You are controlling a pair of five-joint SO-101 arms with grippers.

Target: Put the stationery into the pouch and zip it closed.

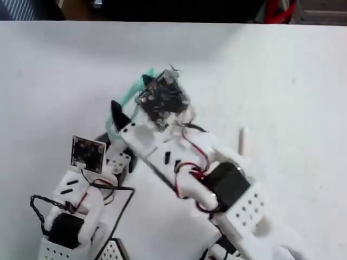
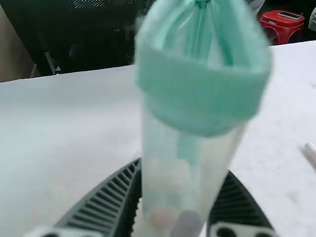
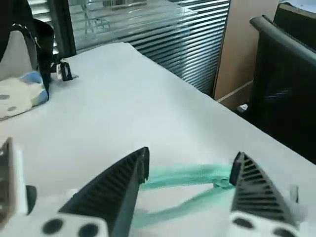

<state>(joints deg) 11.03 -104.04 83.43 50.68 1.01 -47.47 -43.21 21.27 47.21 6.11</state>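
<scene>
Pouch (image 2: 197, 98) in left fingers (image 2: 113, 197) — white table (image 2: 59, 128), blinds (image 3: 148, 24) beyond.

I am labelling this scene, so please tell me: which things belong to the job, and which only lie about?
Job: pouch, held in the left tool; its zipper, at the open right tool; white stick, probably stationery.
Lying about: blue-and-white soft thing; chair; blinds.
</scene>
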